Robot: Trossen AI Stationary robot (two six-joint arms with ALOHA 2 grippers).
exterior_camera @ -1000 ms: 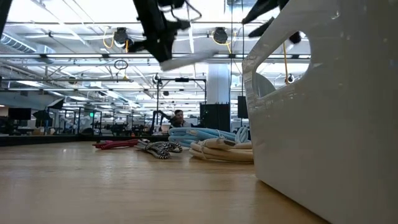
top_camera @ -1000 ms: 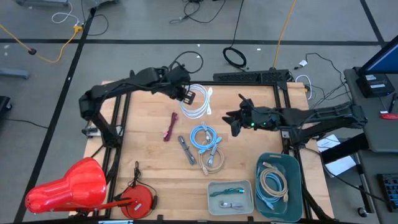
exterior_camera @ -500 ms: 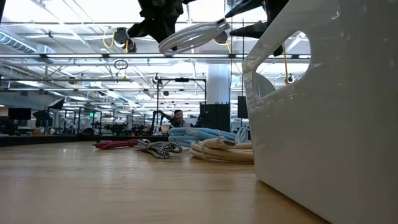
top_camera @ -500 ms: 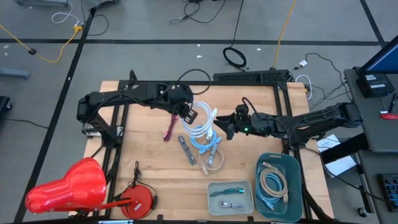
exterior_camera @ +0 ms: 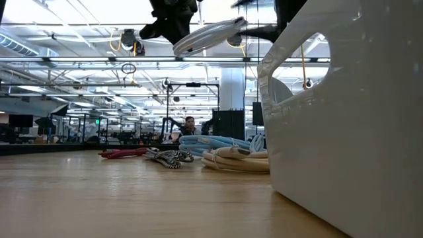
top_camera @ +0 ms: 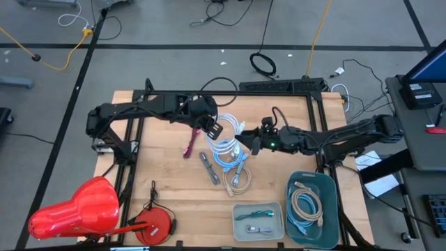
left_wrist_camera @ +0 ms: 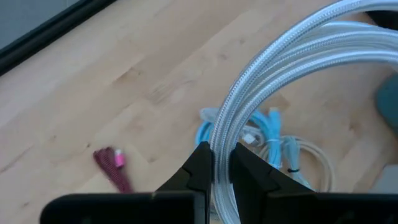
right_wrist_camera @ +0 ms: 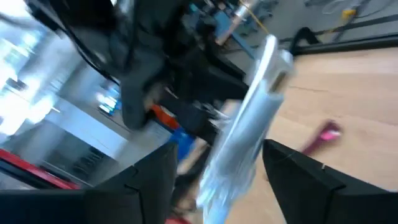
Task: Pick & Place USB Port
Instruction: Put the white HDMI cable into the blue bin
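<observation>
A white braided cable coil (top_camera: 226, 134) (exterior_camera: 208, 34) hangs in the air over the middle of the table, above a blue coil (top_camera: 231, 154). My left gripper (top_camera: 212, 130) (left_wrist_camera: 221, 155) is shut on it at its left side. My right gripper (top_camera: 245, 143) (right_wrist_camera: 219, 152) is open and comes level from the right. Its two fingers stand on either side of the coil's right part (right_wrist_camera: 249, 134), and I see no touch. My left gripper pinches several strands of the white coil's rim (left_wrist_camera: 221, 140) between its two fingers, on the coil's left side. The fingers come slanting down from the far left and lie across the strands. The coil is lifted clear and stretches out nearly level from the fingers, slightly tilted.
On the table lie a blue coil, a beige coil (top_camera: 240, 180), a black-and-white braided cable (top_camera: 209, 168) and a magenta cable (top_camera: 190, 142). A teal bin (top_camera: 329, 183) holding cables and a grey tray (top_camera: 240, 209) sit near right. Red objects (top_camera: 77, 208) lie near left.
My left gripper carried the white coil from the far side toward the near edge, to above the blue coil, then nearly stopped. My right gripper moved left toward the coil, and its open fingers now flank the coil's right side.
</observation>
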